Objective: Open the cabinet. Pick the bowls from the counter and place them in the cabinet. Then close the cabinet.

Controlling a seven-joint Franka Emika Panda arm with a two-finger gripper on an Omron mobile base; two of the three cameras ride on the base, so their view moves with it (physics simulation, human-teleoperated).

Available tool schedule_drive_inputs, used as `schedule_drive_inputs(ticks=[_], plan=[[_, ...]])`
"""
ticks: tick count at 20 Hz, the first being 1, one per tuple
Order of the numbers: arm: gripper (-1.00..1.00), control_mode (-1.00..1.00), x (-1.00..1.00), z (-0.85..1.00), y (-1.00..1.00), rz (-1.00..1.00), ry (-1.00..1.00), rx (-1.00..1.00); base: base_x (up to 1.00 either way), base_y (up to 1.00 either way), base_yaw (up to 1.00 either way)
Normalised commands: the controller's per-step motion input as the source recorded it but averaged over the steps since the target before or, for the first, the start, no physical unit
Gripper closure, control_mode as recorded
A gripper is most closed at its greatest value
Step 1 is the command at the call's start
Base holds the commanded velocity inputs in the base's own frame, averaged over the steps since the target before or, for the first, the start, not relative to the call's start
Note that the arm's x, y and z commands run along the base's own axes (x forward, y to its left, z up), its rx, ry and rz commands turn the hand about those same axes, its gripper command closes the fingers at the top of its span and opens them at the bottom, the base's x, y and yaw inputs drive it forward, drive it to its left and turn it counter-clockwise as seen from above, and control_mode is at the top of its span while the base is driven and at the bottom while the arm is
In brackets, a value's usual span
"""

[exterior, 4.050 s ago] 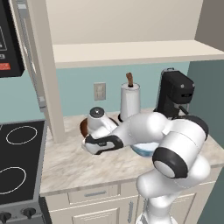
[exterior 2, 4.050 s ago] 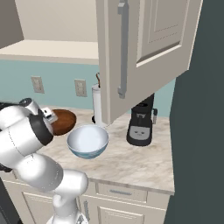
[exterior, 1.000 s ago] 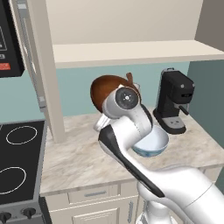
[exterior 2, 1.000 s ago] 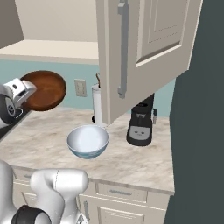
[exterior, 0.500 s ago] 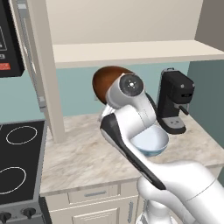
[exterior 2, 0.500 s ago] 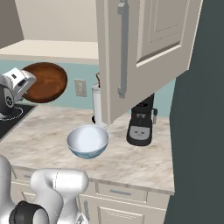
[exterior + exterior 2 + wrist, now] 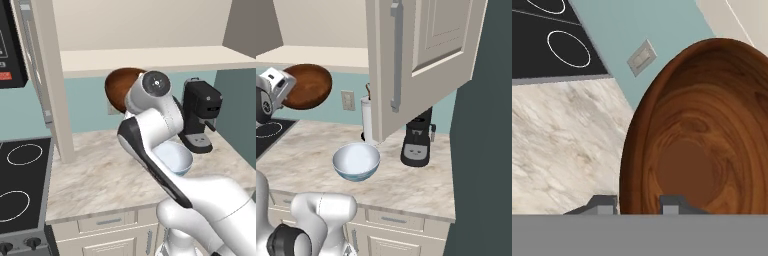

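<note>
The cabinet stands open, with its pale inner shelf (image 7: 150, 57) bare and its right door (image 7: 426, 55) swung out over the counter (image 7: 95, 175). My gripper (image 7: 637, 204) is shut on the rim of the dark brown wooden bowl (image 7: 120, 87), holding it tilted in the air just under the shelf's front edge. From the right, the brown bowl (image 7: 308, 86) hangs beside the hand, well above the stone. The white bowl with a blue outside (image 7: 175, 157) sits upright on the counter (image 7: 301, 150), partly hidden by my arm; the right base view has this bowl (image 7: 356, 162) in full.
A black coffee machine (image 7: 200, 115) stands at the back right of the counter, below the open door. A white paper-towel roll (image 7: 368, 120) is by the wall beside an outlet (image 7: 347, 100). The black stovetop (image 7: 20, 185) lies to the left, and the left door (image 7: 50, 75) hangs edge-on.
The brown bowl went from counter level up to just under the shelf. In the last second it rose a little further and moved toward the cabinet. The white bowl stayed put.
</note>
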Motion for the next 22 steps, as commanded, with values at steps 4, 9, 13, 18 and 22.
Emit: schedule_drive_inputs(ticks=[4,9,13,18,22], plan=[[1.0,-1.0,-0.02,0.21,-0.14,0.06,0.0,-0.08,0.0,0.0,0.0],[1.0,-1.0,-0.02,0.22,-0.09,0.04,0.0,-0.06,0.0,0.0,0.0],[1.0,-1.0,0.0,0.24,-0.01,0.02,-0.12,-0.01,0.0,0.0,0.0],[1.0,-1.0,0.0,0.27,0.0,0.01,-0.18,0.0,0.0,0.0,0.0],[1.0,-1.0,0.0,0.29,0.0,0.0,-0.09,0.0,0.0,0.0,0.0]])
